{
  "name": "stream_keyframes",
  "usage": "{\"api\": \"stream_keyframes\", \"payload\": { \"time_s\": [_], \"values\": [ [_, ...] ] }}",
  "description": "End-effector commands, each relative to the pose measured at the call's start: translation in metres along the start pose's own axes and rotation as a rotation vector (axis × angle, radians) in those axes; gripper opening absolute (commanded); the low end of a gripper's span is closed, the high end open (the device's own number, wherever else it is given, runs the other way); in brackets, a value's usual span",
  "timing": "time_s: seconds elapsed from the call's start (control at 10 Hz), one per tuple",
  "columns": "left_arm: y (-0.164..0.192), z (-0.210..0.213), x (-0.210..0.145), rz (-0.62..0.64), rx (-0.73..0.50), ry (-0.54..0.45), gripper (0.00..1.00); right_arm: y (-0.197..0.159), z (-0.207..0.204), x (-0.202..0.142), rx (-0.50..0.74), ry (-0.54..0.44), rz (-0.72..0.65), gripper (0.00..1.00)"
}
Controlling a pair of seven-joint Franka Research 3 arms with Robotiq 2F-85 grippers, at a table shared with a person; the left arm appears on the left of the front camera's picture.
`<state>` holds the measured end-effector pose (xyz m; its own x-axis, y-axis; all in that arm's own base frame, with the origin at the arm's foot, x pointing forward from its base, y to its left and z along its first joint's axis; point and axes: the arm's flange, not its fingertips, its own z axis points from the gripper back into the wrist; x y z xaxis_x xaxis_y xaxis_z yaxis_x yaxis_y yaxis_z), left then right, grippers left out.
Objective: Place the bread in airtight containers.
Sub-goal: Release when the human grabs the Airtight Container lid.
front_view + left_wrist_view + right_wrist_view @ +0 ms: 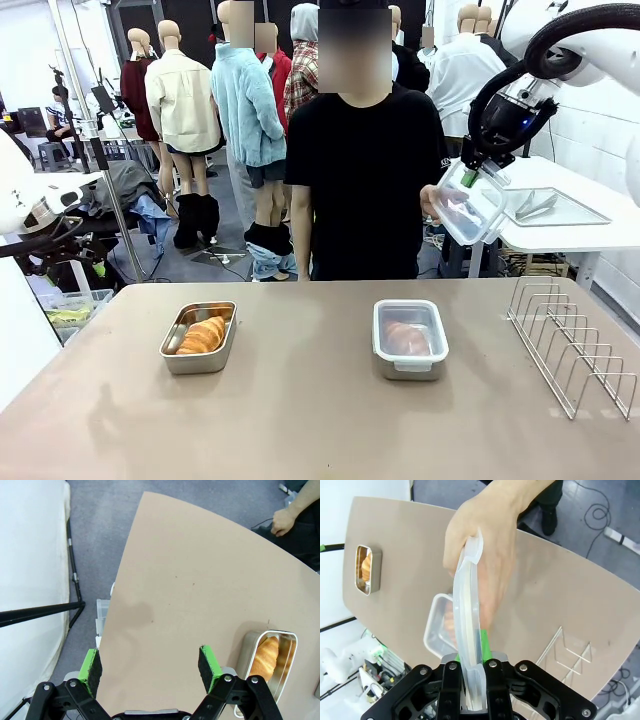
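Note:
An open steel tin (198, 350) at the table's left holds a croissant (203, 334). It shows again as the tin (248, 652) with the croissant (265, 656) beside my left gripper (150, 666), which is open with nothing between its fingers. A second tin (410, 340) near the middle wears a clear lid over another croissant. High at the far right, my right gripper (473, 172) is shut on the edge of a second clear lid (468, 206). The person's hand (485, 545) grips that lid (468, 620) from the other side.
A wire rack (573, 342) lies at the table's right edge. Behind it, a white side table carries a flat steel tray (556, 207) with tongs. The person stands at the far edge behind the lidded tin. A plastic bin (70, 308) sits off the left edge.

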<state>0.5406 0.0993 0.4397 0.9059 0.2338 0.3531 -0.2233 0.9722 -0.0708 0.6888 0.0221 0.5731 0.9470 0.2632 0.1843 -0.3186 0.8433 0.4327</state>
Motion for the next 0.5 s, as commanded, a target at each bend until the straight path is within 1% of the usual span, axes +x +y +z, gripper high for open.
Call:
{"api": "stream_keyframes", "payload": {
  "time_s": [0.0, 0.3, 0.4],
  "values": [
    [0.0013, 0.0021, 0.0006, -0.004, 0.009, -0.007, 1.00, 0.0019, 0.0018, 0.0008, 0.018, -0.016, -0.011, 0.00],
    [0.0013, 0.0021, 0.0006, -0.004, 0.009, -0.007, 1.00, 0.0019, 0.0018, 0.0008, 0.018, -0.016, -0.011, 0.00],
    [0.0013, 0.0021, 0.0006, -0.004, 0.009, -0.007, 1.00, -0.0001, 0.0002, 0.0002, -0.001, -0.002, 0.000, 0.00]
  ]
}}
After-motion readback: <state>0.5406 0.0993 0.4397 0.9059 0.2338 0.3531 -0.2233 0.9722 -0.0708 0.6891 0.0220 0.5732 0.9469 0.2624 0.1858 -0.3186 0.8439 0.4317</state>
